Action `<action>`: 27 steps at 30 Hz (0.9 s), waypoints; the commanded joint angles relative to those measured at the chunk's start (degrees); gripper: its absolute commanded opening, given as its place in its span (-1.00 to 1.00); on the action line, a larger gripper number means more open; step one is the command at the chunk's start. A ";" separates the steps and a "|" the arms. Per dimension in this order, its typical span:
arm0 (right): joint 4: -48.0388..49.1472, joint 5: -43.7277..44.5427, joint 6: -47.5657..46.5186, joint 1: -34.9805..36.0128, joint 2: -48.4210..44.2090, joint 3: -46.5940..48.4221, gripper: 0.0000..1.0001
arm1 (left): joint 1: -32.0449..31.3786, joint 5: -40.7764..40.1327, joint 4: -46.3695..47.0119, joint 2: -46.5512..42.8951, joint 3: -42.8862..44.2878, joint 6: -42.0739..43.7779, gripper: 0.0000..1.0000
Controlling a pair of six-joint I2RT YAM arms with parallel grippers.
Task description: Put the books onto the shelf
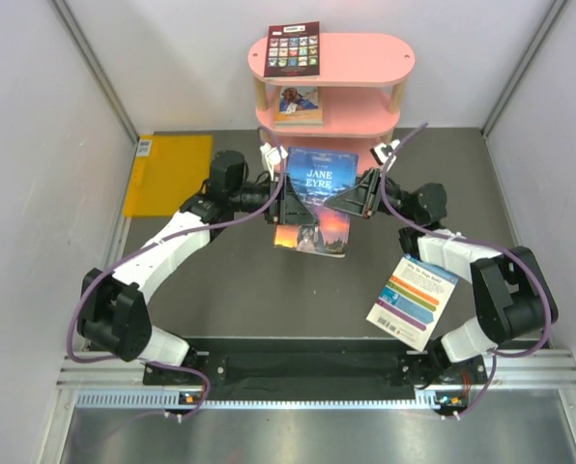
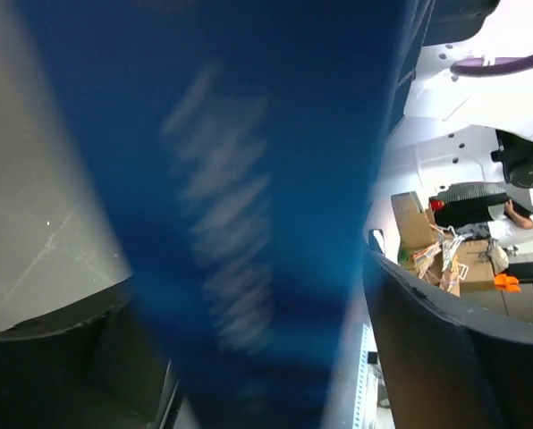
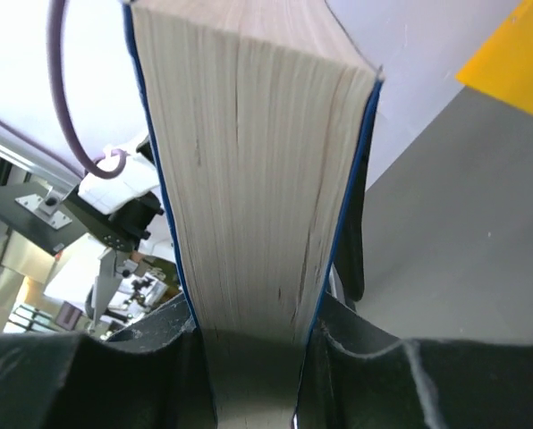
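Okay, right claw [image 1: 354, 199] is clamped tight on the blue sunset book [image 1: 319, 172], held just in front of the shelf [image 1: 365, 58]; left claw [image 1: 290, 205] gapes wide around its cover.

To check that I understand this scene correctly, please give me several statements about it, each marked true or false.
1. The right gripper clamps the blue book. True.
2. The dark red book lies on the table. False: it is on the top tier of the shelf.
3. The white striped book is off the shelf, beside the right arm. True.
4. The shelf's middle tier is empty. False: a paperback lies there.
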 commanded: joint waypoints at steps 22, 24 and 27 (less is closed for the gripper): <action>16.58 1.80 -0.13 -6.08 0.82 9.71 -1.00 | 0.20 0.94 0.86 -7.88 -1.82 1.57 0.03; 17.56 1.89 0.66 -6.34 1.35 9.70 -1.00 | 0.20 1.03 1.48 -8.05 -2.34 0.87 -0.09; 18.61 2.32 1.63 -6.70 1.79 9.62 -1.00 | 0.20 0.95 1.40 -8.58 -2.52 0.78 -0.15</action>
